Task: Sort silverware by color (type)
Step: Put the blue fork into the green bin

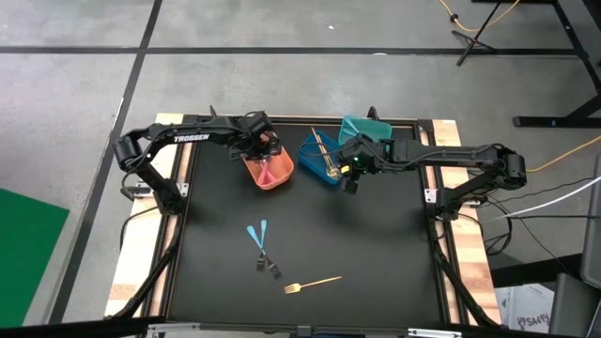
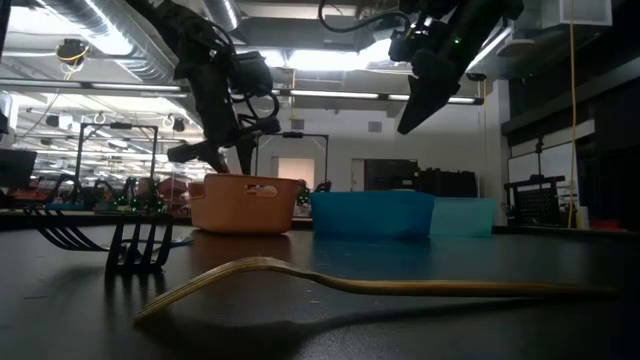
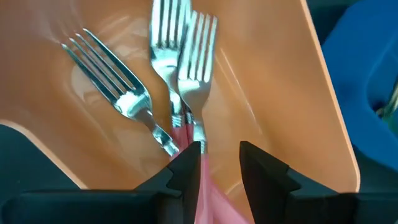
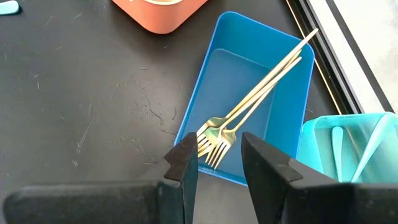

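Observation:
My left gripper (image 3: 221,158) hovers open inside the orange bin (image 1: 272,174), above three pink-handled forks (image 3: 177,68). Their pink handles (image 3: 211,193) run between its fingers. My right gripper (image 4: 219,155) hangs open above the near end of the blue bin (image 4: 249,68). That bin holds three gold forks (image 4: 214,140) whose handles lean on its far rim. On the mat, two light-blue-handled pieces (image 1: 258,235) lie crossed, and a gold fork (image 1: 315,282) lies near the near edge. The teal bin (image 4: 348,143) holds light-blue handles.
The three bins stand side by side at the table's far edge: orange, blue, then teal (image 1: 366,127). The black mat (image 1: 376,244) between the bins and the loose pieces is bare. Wooden rails (image 1: 451,235) border the mat on both sides.

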`<state>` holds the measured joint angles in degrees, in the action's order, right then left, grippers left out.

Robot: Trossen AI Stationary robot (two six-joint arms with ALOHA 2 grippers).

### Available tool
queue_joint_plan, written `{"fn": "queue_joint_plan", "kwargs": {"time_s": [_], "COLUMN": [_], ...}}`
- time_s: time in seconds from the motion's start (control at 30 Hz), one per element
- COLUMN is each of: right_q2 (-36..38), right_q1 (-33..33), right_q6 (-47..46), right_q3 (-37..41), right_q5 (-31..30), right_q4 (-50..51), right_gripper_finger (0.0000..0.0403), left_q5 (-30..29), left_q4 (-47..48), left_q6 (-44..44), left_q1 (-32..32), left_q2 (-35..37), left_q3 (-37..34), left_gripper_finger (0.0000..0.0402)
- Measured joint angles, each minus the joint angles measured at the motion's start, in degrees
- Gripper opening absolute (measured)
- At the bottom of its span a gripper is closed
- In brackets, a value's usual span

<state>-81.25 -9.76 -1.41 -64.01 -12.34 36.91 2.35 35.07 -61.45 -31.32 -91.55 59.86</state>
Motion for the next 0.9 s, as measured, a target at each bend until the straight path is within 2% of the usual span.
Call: {"fn": "queue_joint_plan", "kwargs": {"time_s": [0.43, 0.73, 0.9], "right_q2": [0.0, 0.0, 0.0], "right_q1": [0.0, 0.0, -0.02], "right_q6": [0.0, 0.0, 0.0], "right_q3": [0.0, 0.0, 0.0], "right_q5": [0.0, 0.0, -0.01], "right_q4": [0.0, 0.0, 0.01], "right_gripper_finger": [0.0111, 0.0111, 0.0111], "left_q5": [-2.85, -2.8, -3.99], "left_q4": [-1.06, -6.77, -10.45], "left_q6": [2.21, 3.81, 8.42], "left_q1": [3.05, 2.71, 2.56], "left_q2": [0.04, 0.56, 3.26], "left_q3": [0.0, 0.0, 0.0], "left_gripper_finger": [0.0104, 0.0104, 0.0104]}}
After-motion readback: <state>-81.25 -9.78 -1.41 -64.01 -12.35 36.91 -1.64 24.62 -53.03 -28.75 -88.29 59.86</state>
